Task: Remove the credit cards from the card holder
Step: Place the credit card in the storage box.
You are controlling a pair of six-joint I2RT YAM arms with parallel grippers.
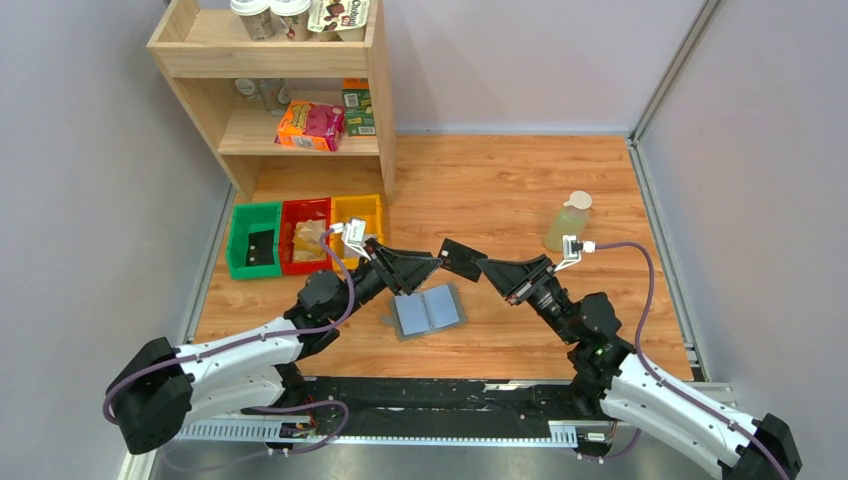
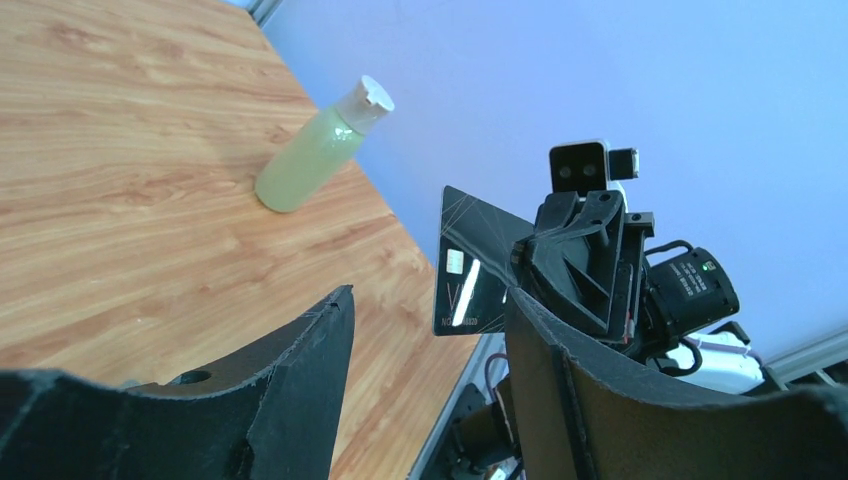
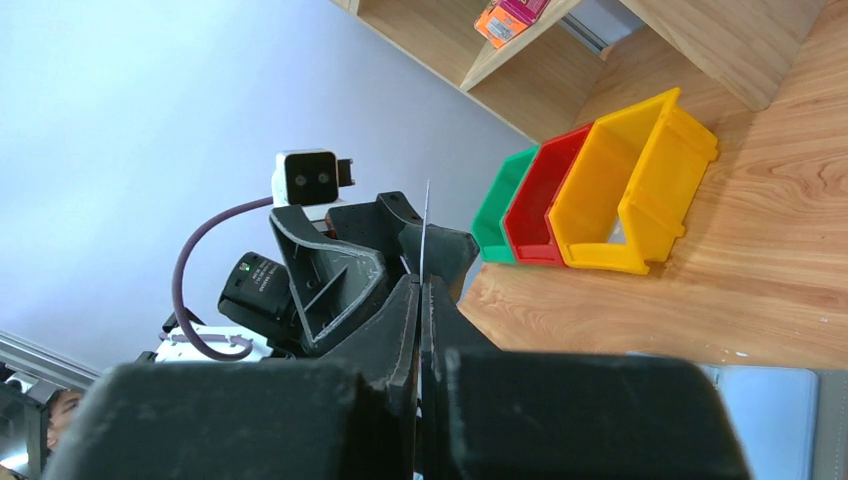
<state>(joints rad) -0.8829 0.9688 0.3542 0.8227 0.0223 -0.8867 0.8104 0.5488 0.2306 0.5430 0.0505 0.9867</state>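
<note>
Left wrist: right pincer (image 2: 522,262) clamps a credit card (image 2: 470,265) just ahead of spread left pincer (image 2: 428,300)

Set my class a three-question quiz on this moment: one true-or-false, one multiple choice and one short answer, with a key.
1. True or false: the card holder lies folded shut.
2. The right gripper is: A) open B) shut on the dark card C) shut on nothing.
3. In the top view, what colour is the middle bin of the row of three?
Key: 1 false, it lies open; 2 B; 3 red.
</note>
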